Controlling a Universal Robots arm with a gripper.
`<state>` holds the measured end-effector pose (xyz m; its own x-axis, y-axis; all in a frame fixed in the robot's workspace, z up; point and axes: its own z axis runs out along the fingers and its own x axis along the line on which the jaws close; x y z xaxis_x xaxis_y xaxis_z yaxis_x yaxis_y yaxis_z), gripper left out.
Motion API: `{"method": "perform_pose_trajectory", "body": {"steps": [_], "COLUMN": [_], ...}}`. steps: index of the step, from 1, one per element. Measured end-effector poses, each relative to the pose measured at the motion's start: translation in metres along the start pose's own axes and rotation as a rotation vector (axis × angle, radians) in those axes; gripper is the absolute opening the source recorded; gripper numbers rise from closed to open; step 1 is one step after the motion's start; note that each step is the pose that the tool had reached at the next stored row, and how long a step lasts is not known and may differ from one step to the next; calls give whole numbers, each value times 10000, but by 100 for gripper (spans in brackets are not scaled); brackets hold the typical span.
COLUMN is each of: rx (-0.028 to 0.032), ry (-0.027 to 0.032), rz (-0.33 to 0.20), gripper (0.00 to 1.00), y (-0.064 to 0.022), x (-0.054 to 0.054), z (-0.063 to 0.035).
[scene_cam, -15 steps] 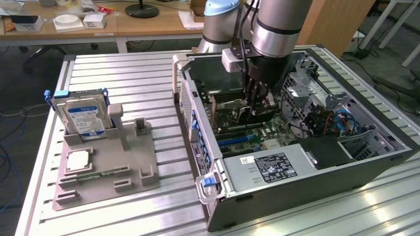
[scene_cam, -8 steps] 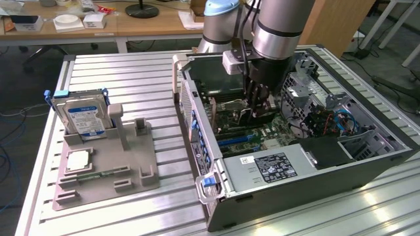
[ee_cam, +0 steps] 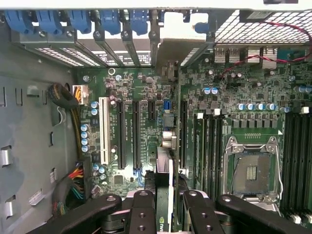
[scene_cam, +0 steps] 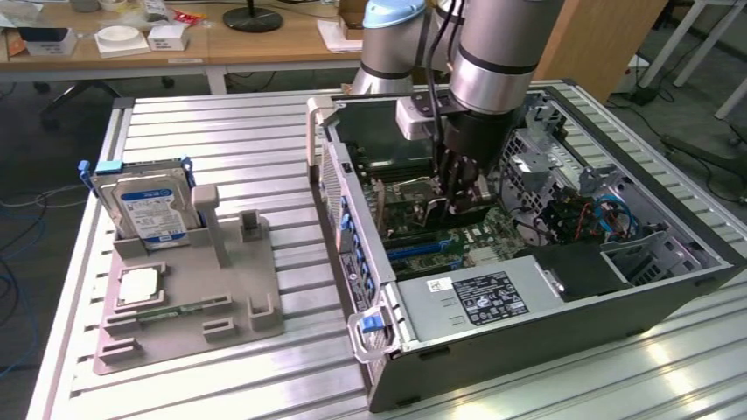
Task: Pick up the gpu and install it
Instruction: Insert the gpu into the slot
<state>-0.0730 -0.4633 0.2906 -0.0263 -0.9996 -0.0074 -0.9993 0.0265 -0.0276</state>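
The open computer case (scene_cam: 548, 328) lies on the slatted table with its motherboard (ee_cam: 146, 92) exposed. My gripper (scene_cam: 459, 199) reaches down into the case over the board. In the wrist view its black fingers (ee_cam: 142, 210) stand on either side of the gpu (ee_cam: 165, 170), a thin card seen edge-on. The gripper (ee_cam: 165, 207) is shut on it. The card hangs just over the board, beside the long black expansion slots (ee_cam: 122, 136), and its pale metal end strip (ee_cam: 181, 41) lies toward the case's rear slot openings. Whether the card touches a slot I cannot tell.
A grey parts tray (scene_cam: 240, 306) sits at the exterior view's left and carries a silver hard drive (scene_cam: 146, 206), a processor chip (scene_cam: 138, 284) and a green memory stick (scene_cam: 175, 311). Inside the case are the bare processor socket (ee_cam: 253, 170), a power supply (scene_cam: 491, 297) and cable bundles (ee_cam: 73, 102).
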Motion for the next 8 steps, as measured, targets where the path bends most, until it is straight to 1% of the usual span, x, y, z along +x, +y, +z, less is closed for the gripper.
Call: {"method": "perform_pose_trajectory", "body": {"steps": [8], "rx": [-1], "ry": [-24], "rz": [-33], "gripper": [27], "y": [21], "x": [10], "z": [31]}}
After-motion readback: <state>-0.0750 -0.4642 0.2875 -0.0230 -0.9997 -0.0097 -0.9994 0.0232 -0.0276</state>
